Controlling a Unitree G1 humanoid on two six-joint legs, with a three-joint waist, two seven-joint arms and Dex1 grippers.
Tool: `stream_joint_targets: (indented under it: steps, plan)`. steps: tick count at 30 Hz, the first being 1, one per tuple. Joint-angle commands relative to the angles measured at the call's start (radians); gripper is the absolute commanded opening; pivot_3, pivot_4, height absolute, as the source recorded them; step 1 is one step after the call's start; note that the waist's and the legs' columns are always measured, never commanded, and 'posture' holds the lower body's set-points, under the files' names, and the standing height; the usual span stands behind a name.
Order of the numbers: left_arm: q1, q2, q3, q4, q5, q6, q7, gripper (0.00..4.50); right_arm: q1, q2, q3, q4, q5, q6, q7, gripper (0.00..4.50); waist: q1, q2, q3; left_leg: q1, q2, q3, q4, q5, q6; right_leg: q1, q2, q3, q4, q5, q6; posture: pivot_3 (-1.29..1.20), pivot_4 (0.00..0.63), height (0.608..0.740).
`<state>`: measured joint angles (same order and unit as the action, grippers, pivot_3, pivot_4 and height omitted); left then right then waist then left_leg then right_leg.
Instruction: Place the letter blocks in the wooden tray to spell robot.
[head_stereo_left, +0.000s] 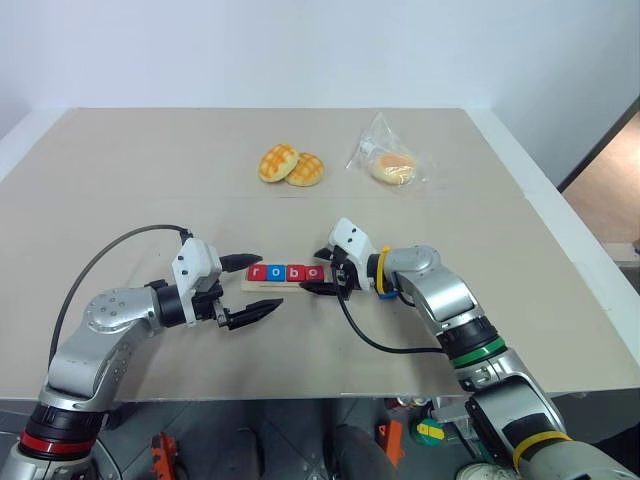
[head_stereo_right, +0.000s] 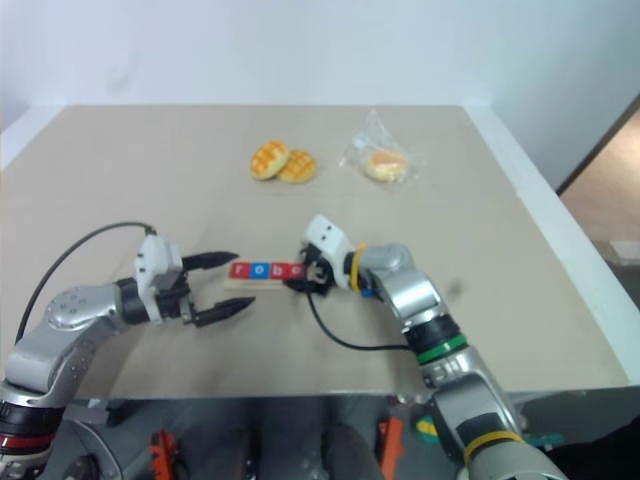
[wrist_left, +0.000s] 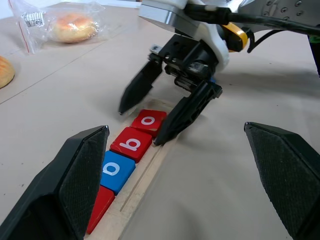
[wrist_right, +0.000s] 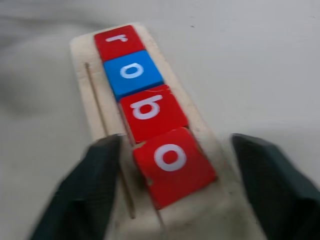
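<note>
Wooden tray (head_stereo_left: 283, 284): lies flat near the middle of the table (head_stereo_left: 120, 180), long side running along the near edge, left to right.
Letter blocks (wrist_right: 145, 107): four in a row in the tray, red r, blue o, red b, red o; last one sits a bit crooked.
Right gripper (head_stereo_left: 318, 274): at the tray's right end, jaws spread on either side of the last o.
Left gripper (head_stereo_left: 246, 289): at the tray's left end, jaws spread wide, holding nothing.

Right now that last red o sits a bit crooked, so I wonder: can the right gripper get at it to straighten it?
Probably yes: the right gripper is open, its fingers straddling the second o block on the wooden tray, nothing between.
</note>
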<state>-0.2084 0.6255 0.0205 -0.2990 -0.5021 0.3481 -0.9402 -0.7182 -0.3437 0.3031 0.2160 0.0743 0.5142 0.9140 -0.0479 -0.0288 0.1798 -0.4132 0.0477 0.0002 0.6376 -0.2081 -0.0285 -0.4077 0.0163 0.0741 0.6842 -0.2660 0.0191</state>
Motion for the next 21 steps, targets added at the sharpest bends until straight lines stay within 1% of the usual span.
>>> stream_joint_targets:
  steps: [1,5,13,18,21]
  plan:
    - [0.000,0.000,0.016,-0.036,-0.002,-0.023,0.001,4.50,-0.016,0.000,-0.016,-0.016,0.012,-0.003,0.002,4.45,0.000,0.000,0.000,0.000,0.000,0.000,0.000,0.000,0.000,0.000,0.000,0.000,0.000,0.000,0.000,0.00,0.150,0.740]
    - [0.001,0.002,0.016,-0.029,0.000,-0.030,-0.006,4.50,-0.014,0.003,-0.030,-0.043,0.026,0.015,-0.005,4.45,0.000,0.000,0.000,0.000,0.000,0.000,0.000,0.000,0.000,0.000,0.000,0.000,0.000,0.000,0.000,0.00,0.150,0.740]
    - [0.014,0.018,0.025,-0.050,-0.025,-0.033,-0.037,4.50,0.010,-0.007,-0.150,-0.266,0.137,0.194,-0.074,4.45,0.000,0.000,0.000,-0.001,0.000,-0.001,0.000,0.000,0.000,-0.001,0.000,0.000,0.000,0.000,0.000,0.00,0.150,0.740]
    - [0.022,0.027,0.031,-0.063,-0.047,-0.024,-0.049,4.50,0.032,-0.022,-0.161,-0.320,0.161,0.227,-0.102,4.45,0.000,0.000,0.000,-0.001,0.000,0.000,0.000,0.000,0.000,-0.001,-0.001,0.000,0.000,0.000,0.000,0.00,0.150,0.740]
    - [0.039,0.022,0.065,-0.069,-0.122,0.033,-0.045,4.50,0.127,-0.030,-0.156,-0.411,0.172,0.261,-0.139,3.64,0.000,0.000,0.000,-0.001,0.000,-0.001,0.000,0.000,0.000,-0.001,-0.001,-0.001,0.000,-0.001,0.001,0.00,0.150,0.740]
